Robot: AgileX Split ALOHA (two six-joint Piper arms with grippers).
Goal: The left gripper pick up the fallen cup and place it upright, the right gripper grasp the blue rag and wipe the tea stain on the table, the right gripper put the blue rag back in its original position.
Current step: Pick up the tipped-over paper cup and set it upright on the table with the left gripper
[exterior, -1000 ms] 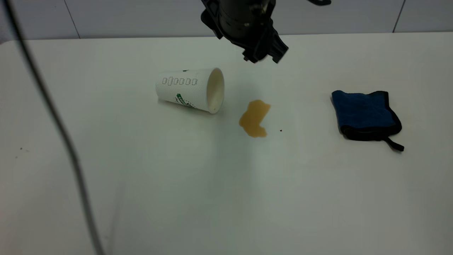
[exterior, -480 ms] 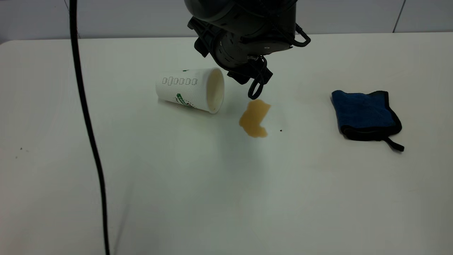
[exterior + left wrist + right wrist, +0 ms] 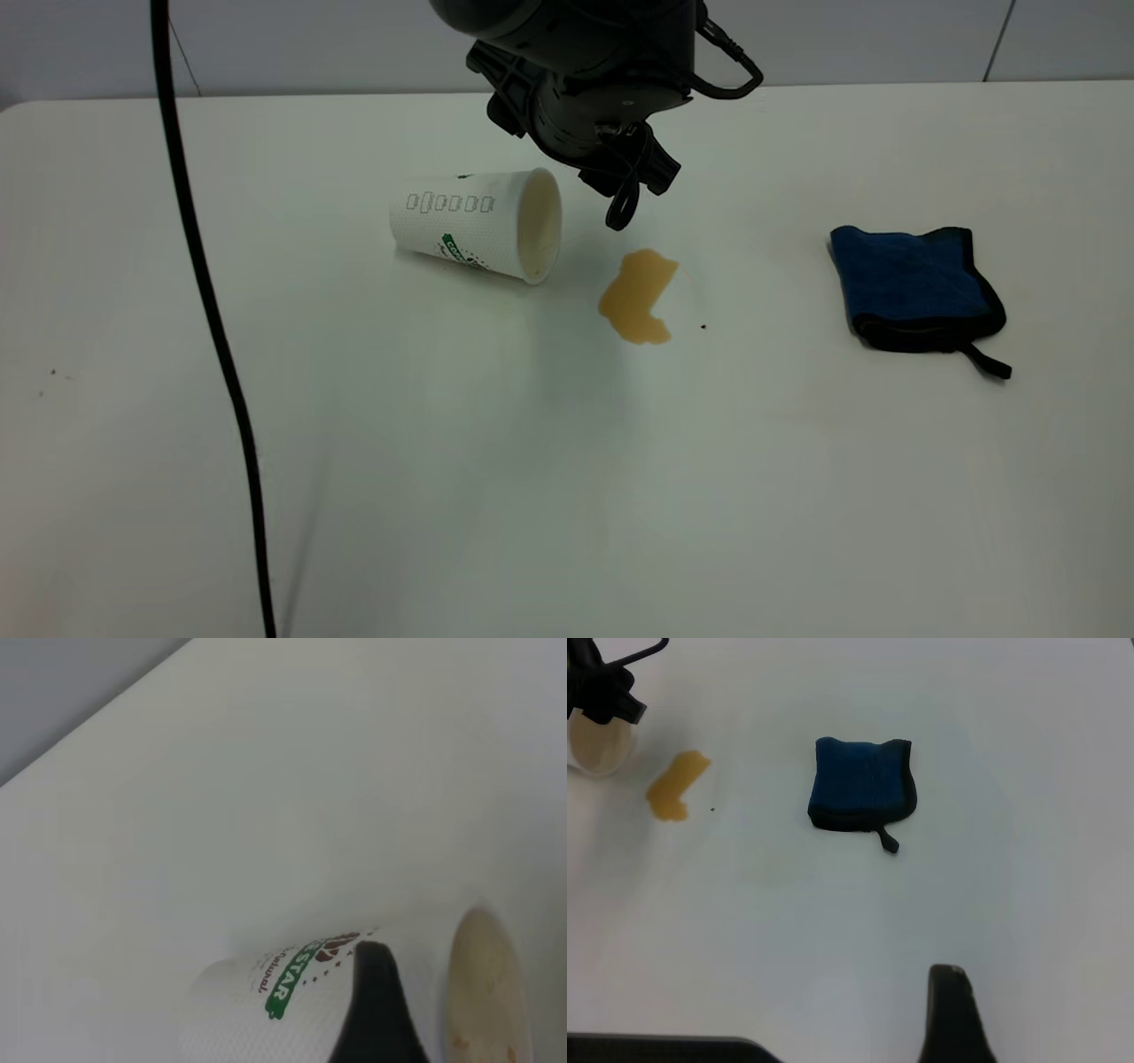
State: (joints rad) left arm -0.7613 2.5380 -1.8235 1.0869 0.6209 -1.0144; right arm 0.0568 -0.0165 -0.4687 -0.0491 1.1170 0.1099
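1. The cup (image 3: 483, 223) lies on its side on the table (image 3: 532, 487), its mouth toward the tea stain (image 3: 638, 295) just beside it, so it is not yet upright
2. The left gripper (image 3: 611, 168) hangs above the cup's mouth; its jaws stand open
3. The stain is not wiped; the blue rag (image 3: 917, 285) lies untouched, well apart
4. The right gripper (image 3: 952, 1014) waits high above the rag; its jaws are unclear
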